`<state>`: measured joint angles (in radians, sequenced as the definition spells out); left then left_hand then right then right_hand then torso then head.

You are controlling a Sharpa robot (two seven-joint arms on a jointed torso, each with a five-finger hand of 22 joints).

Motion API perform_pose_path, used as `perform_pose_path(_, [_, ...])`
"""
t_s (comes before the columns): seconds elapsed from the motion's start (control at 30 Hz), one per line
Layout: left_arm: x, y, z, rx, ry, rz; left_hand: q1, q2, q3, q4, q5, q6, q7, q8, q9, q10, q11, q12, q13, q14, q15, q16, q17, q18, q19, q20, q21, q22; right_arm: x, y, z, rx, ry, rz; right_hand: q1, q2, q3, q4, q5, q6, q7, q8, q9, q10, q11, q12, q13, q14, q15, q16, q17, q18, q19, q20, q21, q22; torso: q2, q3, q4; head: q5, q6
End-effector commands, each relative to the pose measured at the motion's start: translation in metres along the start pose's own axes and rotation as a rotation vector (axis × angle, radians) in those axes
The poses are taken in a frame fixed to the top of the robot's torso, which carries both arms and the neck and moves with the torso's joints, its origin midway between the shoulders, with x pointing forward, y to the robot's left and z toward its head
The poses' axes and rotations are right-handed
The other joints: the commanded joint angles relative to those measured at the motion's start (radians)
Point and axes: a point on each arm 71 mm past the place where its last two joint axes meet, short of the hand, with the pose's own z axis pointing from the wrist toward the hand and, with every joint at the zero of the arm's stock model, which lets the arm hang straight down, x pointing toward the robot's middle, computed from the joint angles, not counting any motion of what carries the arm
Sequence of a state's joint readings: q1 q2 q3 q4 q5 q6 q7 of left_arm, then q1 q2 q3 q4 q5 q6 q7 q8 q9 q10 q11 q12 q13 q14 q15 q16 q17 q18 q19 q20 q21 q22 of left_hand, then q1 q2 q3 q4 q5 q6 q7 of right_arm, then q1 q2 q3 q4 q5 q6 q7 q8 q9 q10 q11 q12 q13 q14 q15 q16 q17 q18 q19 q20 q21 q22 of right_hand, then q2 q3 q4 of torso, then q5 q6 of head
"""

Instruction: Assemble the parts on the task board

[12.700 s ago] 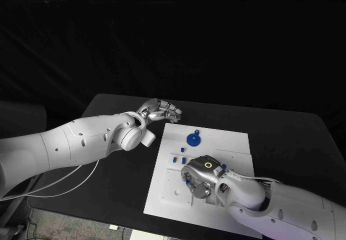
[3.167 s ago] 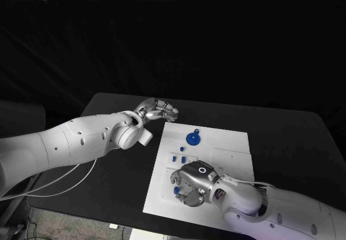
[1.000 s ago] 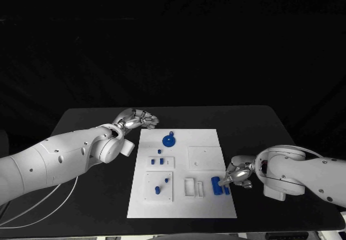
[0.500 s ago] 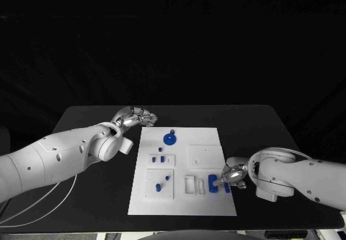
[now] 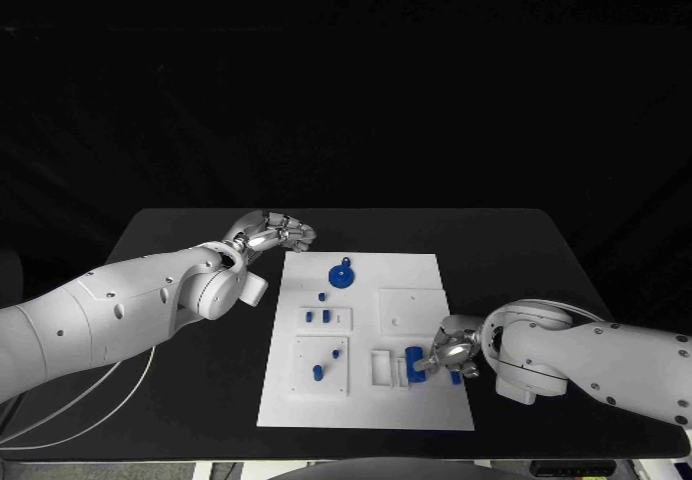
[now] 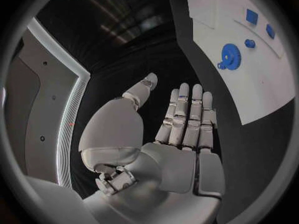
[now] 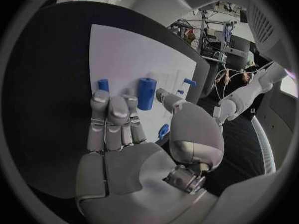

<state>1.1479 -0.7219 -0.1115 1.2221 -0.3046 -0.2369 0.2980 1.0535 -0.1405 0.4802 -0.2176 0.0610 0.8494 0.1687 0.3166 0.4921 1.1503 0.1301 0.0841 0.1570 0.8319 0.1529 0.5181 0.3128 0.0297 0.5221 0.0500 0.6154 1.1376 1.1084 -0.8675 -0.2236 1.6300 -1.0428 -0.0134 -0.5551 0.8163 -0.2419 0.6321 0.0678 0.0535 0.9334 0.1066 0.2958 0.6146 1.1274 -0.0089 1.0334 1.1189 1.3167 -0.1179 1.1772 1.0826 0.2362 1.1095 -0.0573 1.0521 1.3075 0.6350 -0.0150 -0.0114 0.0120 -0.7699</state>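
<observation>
A blue cylinder part (image 7: 146, 93) lies on the task board (image 5: 418, 420) just beyond the right robot hand (image 5: 450, 352), whose fingers are apart, empty. The left robot hand (image 5: 271, 235) hovers open off the board's far corner.

A black bench (image 5: 173, 420) with rounded corners is seen from above, spreading from the near edge to a far edge set against a dark, unlit background. A thin white cable (image 5: 87, 420) is draped in a loop across the bench's near left corner. In the left wrist view the same dark bench top (image 6: 149, 59) is shown.
</observation>
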Motion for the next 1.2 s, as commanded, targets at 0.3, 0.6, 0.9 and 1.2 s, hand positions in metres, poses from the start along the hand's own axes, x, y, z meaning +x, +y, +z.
perform_pose_path(0.3, [0.001, -0.001, -0.001, 0.009, 0.018, -0.014, -0.011, 0.003, -0.006, 0.002, -0.003, -0.006, -0.001, 0.002, -0.001, -0.002, 0.006, -0.001, -0.002, 0.005, 0.0, -0.004, 0.002, 0.009, 0.008, 0.002, -0.005, 0.001, 0.006, 0.012, 0.006, -0.019, -0.007, 0.029, -0.009, -0.007, -0.004, 0.011, -0.004, -0.011, 0.003, -0.011, 0.0, -0.006, 0.005, 0.005, 0.005, -0.001, 0.005, 0.006, 0.002, 0.026, -0.003, -0.005, 0.007, 0.023, 0.002, -0.001, -0.0005, 0.0, 0.001])
perform_pose_path(0.6, [0.0, -0.001, -0.001, 0.007, 0.016, -0.013, -0.011, 0.004, -0.007, 0.001, -0.003, -0.007, 0.0, 0.001, -0.002, -0.003, 0.007, -0.002, -0.002, 0.004, 0.0, -0.006, 0.003, 0.01, 0.008, 0.002, -0.006, 0.001, 0.01, 0.015, 0.011, -0.022, -0.008, 0.035, 0.013, 0.003, 0.002, -0.002, -0.004, -0.016, 0.006, -0.017, -0.001, -0.007, 0.008, 0.007, 0.011, -0.001, 0.008, 0.009, 0.005, 0.026, -0.005, -0.009, 0.013, 0.022, 0.002, -0.0003, -0.0006, 0.002, 0.0])
perform_pose_path(0.9, [0.0, 0.0, -0.002, 0.006, 0.017, -0.014, -0.011, 0.005, -0.007, 0.001, -0.003, -0.007, 0.0, 0.001, -0.002, -0.003, 0.007, -0.002, -0.002, 0.004, 0.0, -0.006, 0.003, 0.01, 0.008, 0.002, -0.006, 0.001, 0.007, 0.014, 0.011, -0.019, -0.044, 0.036, 0.046, 0.021, 0.01, -0.034, -0.004, 0.001, 0.003, -0.012, 0.002, -0.007, 0.006, 0.006, 0.015, -0.001, 0.007, 0.009, 0.007, 0.026, -0.009, -0.01, 0.02, 0.022, 0.002, -0.0001, -0.0019, 0.006, 0.001])
perform_pose_path(1.2, [-0.002, 0.0, -0.002, 0.003, 0.017, -0.014, -0.01, 0.008, -0.007, 0.001, -0.002, -0.006, -0.001, 0.002, -0.002, -0.003, 0.007, -0.002, -0.003, 0.004, 0.001, -0.007, 0.004, 0.01, 0.008, 0.002, -0.007, 0.001, 0.007, 0.011, 0.008, -0.025, -0.052, 0.063, 0.082, 0.071, 0.068, -0.082, -0.004, 0.049, -0.011, 0.006, 0.011, 0.01, -0.008, 0.005, 0.017, 0.002, -0.006, 0.013, 0.009, 0.026, -0.01, -0.008, 0.03, 0.022, 0.002, 0.0004, -0.003, 0.011, -0.001])
